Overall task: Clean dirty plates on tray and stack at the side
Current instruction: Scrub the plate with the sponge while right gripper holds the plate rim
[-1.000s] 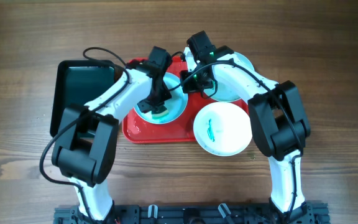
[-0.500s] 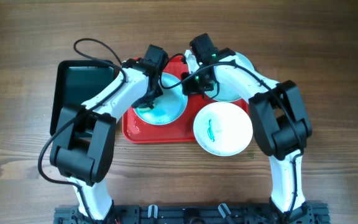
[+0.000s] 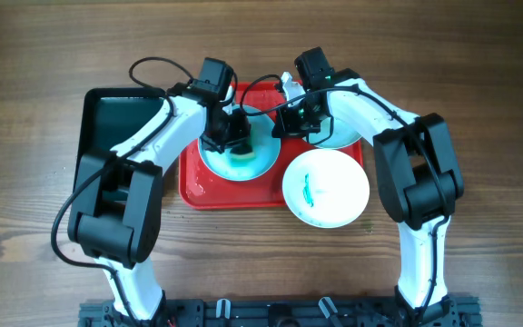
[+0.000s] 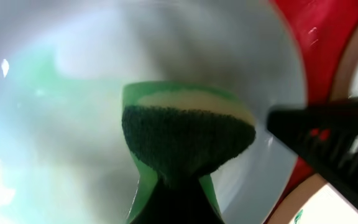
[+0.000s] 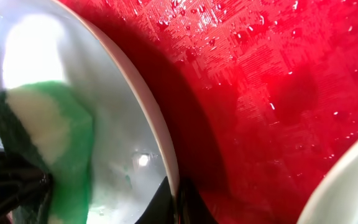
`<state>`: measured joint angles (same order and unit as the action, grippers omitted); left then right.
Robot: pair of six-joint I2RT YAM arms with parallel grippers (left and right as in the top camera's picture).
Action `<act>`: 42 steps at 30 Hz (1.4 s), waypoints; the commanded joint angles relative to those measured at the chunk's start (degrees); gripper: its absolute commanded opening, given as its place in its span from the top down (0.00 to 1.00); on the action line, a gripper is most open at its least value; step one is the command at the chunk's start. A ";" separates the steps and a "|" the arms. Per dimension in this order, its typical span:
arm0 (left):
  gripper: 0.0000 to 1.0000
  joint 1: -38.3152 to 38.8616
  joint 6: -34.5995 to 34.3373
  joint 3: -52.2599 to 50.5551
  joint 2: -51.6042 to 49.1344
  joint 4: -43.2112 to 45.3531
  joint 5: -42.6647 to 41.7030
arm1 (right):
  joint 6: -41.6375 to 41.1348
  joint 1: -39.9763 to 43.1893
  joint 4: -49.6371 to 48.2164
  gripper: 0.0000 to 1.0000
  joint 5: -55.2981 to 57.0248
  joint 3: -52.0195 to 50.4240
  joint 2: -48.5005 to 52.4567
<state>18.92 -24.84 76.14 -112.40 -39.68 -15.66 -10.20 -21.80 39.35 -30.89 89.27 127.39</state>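
Note:
A red tray (image 3: 198, 186) holds a white plate (image 3: 257, 163) smeared with green. My left gripper (image 3: 236, 136) is shut on a green and yellow sponge (image 4: 188, 134) and presses it onto that plate (image 4: 55, 124). My right gripper (image 3: 277, 127) is shut on the plate's right rim (image 5: 160, 149), one finger inside and one outside; the sponge (image 5: 48, 143) shows at the left of that view. A second plate (image 3: 343, 127) lies under the right arm at the tray's back right. A third white plate (image 3: 327, 188) with a green smear sits at the tray's front right corner.
A black tray (image 3: 116, 136) lies on the wooden table left of the red tray. The red tray's floor (image 5: 278, 93) is wet with droplets. Cables loop above both wrists.
The left gripper moved the sponge across the plate, from its left side toward the middle and back. The right gripper turned slightly while still on the rim.

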 commanded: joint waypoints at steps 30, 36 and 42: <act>0.96 -1.31 -5.57 0.26 -0.87 -1.16 32.72 | 0.98 -0.07 0.13 0.96 -1.70 -0.74 0.76; 0.96 -0.42 0.52 0.26 -0.87 -11.89 11.76 | 1.03 -0.07 0.15 0.96 -1.27 -0.74 0.76; 0.96 0.98 12.63 0.26 -0.87 -11.93 -4.61 | 0.98 -0.07 0.44 0.96 -1.31 -0.74 0.76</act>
<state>18.59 -19.53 76.58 -112.51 -52.93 -9.50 -9.10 -22.09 39.51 -31.29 89.27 127.39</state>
